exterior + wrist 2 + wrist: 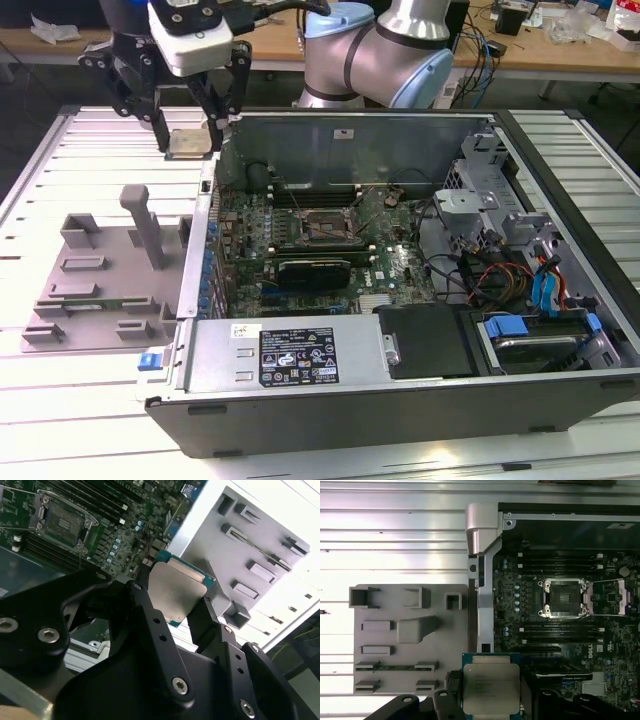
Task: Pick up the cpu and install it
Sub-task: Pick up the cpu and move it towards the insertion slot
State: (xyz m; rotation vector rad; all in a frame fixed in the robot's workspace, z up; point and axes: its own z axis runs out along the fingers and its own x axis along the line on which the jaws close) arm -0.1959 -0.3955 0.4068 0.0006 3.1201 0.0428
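Ext. view, L to R: 1 grey parts tray (100, 290) on counter (60, 400). Then 1 hand (190, 138), its 2 fingers closed on edges of 1 cpu (190, 146), held up off counter near case's corner. Then 1 open pc case (400, 410) w/ 1 open socket (320, 228), well apart from cpu.

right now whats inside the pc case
A green motherboard with its open socket, cables and a blue-tabbed drive bay. What lies under the black cover is hidden.
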